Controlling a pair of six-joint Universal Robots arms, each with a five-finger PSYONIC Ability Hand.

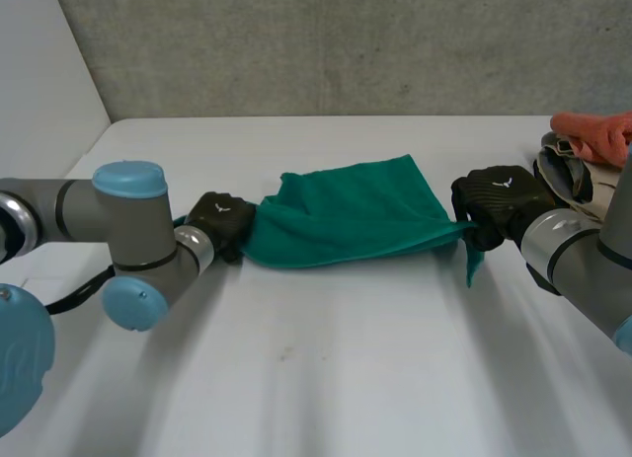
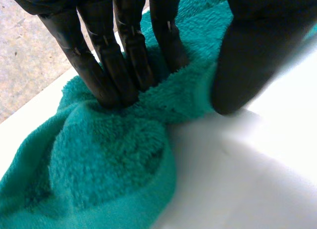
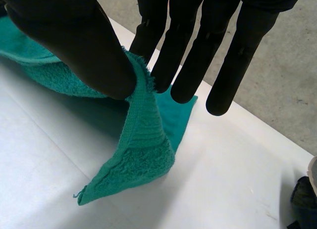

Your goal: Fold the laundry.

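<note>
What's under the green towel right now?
Near the right hand the green towel is held up, and bare white table shows beneath. Toward the left hand it lies on the table, covering what is below.

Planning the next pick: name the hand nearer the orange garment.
Right. The right hand pinches the green towel's corner near the orange garment; the left hand grips its opposite end.

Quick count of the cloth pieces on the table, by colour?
Green towel: 1
Orange cloth: 1
Beige-and-dark cloth beneath it: at least 1, hard to separate
Total: at least 3
</note>
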